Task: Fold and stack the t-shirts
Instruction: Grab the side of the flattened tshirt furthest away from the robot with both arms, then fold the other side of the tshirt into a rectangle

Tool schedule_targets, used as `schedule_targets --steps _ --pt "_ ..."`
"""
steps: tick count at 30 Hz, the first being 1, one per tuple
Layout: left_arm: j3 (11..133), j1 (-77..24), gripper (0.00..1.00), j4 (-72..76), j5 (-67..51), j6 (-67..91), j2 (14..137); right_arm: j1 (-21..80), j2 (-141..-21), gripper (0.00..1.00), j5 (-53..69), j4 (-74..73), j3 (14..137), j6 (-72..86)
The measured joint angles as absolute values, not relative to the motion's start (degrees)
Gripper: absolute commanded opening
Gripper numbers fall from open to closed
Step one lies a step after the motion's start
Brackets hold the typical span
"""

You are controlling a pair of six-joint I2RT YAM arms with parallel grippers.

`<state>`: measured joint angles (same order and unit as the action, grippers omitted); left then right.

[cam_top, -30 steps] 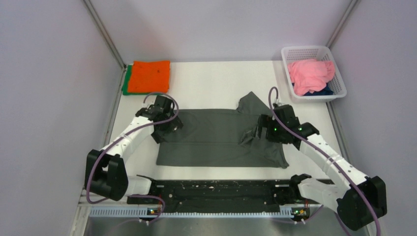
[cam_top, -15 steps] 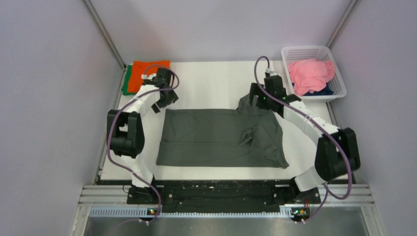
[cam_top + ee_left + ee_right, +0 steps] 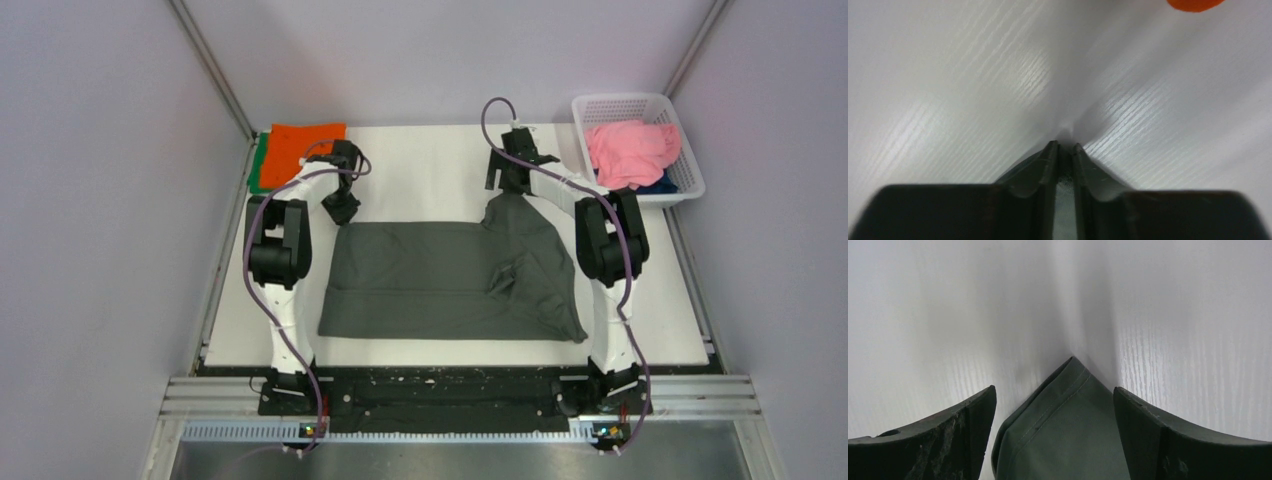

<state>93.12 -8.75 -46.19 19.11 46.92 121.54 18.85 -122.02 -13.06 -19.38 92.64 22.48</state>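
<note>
A dark grey t-shirt (image 3: 450,275) lies spread in the middle of the white table (image 3: 430,160), with a rumpled fold near its right side. My left gripper (image 3: 343,210) (image 3: 1063,145) sits at the shirt's far left corner. Its jaws are pressed together, and a sliver of dark cloth shows beside the left finger. My right gripper (image 3: 505,185) (image 3: 1054,388) is open at the far right sleeve tip. The pointed hem of the shirt (image 3: 1068,430) lies between its fingers, touching neither. A folded orange t-shirt (image 3: 308,155) rests on a green one (image 3: 258,170) at the far left.
A white lattice basket (image 3: 620,100) stands at the far right corner, holding a crumpled pink t-shirt (image 3: 630,150) over a navy one (image 3: 655,185). Grey walls close in the table on three sides. The orange t-shirt's edge (image 3: 1193,4) shows ahead of the left gripper.
</note>
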Motion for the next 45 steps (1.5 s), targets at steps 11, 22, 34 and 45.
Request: schedule_targets --steps 11,22,34,45 --pt "93.0 -8.8 0.0 -47.3 18.4 48.1 121.4 19.8 -126.8 0.45 -18.1 -19.4 95.3 21.0" --pt "90.7 -8.8 0.0 -47.8 15.9 48.1 118.6 21.3 -123.3 0.0 -20.6 -14.4 88.6 17.5" --pt "76.5 -10.5 0.0 -44.7 13.5 47.8 102.6 25.1 -93.6 0.0 -17.0 -9.1 65.0 10.0" --pt "61.4 -11.3 0.0 -42.8 13.2 46.0 84.9 28.6 -67.7 0.0 -12.5 -16.9 51.2 10.7"
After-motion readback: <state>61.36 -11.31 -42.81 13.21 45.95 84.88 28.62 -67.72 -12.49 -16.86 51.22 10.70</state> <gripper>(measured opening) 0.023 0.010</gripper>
